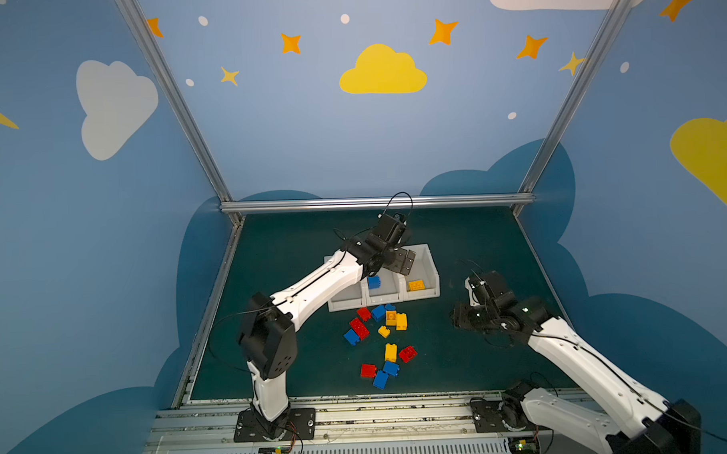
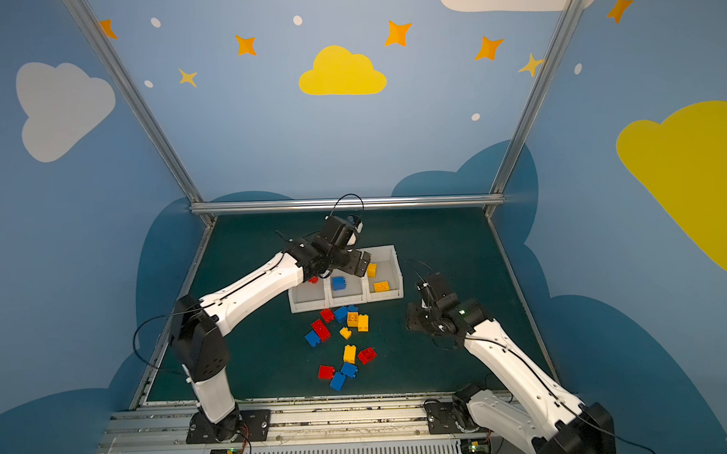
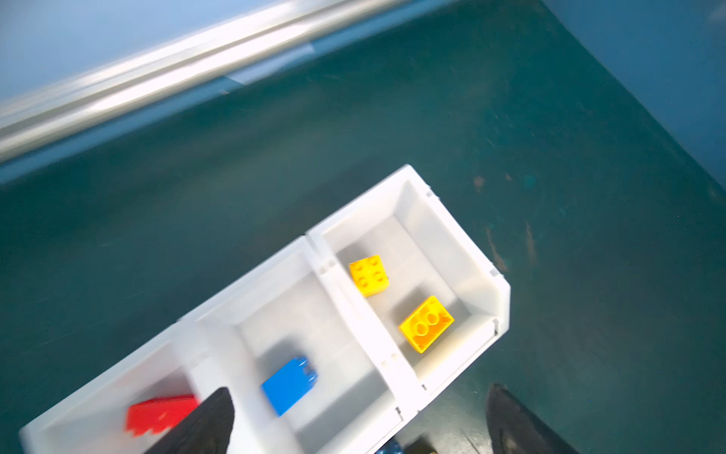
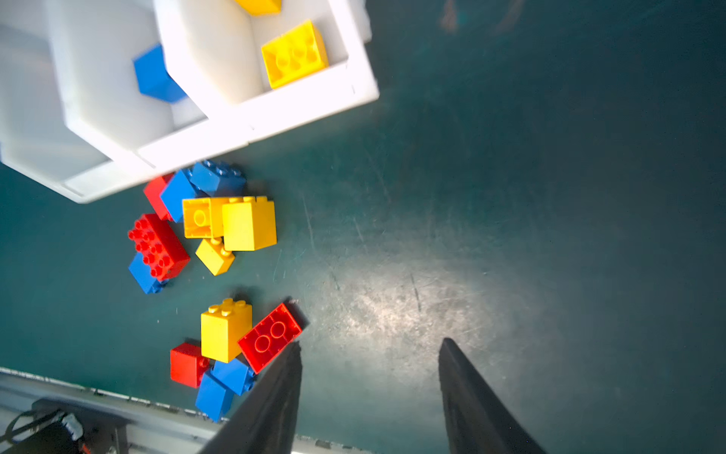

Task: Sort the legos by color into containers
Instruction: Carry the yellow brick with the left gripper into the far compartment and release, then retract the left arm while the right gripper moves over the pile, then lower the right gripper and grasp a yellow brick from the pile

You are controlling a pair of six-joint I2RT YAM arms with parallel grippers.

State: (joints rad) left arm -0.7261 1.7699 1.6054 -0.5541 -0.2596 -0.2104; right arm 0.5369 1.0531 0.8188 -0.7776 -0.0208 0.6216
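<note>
Three white bins stand in a row. The left bin (image 3: 98,393) holds a red brick (image 3: 161,414). In the middle bin (image 1: 383,297) lies a blue brick (image 1: 373,282) (image 3: 290,385), blurred in the left wrist view. Two yellow bricks (image 3: 368,275) (image 3: 426,323) sit in the right bin (image 3: 451,236). My left gripper (image 1: 404,262) (image 3: 359,393) hangs open and empty above the middle bin. Loose red, blue and yellow legos (image 1: 377,323) (image 1: 385,366) lie on the mat in front of the bins. My right gripper (image 1: 458,316) (image 4: 371,344) is open over bare mat, one fingertip close to a flat red brick (image 4: 270,337).
The green mat (image 1: 478,240) is bordered by an aluminium rail (image 1: 373,202) at the back and metal rails along both sides. The arm bases (image 1: 273,422) stand on the front rail. Blue walls enclose the cell.
</note>
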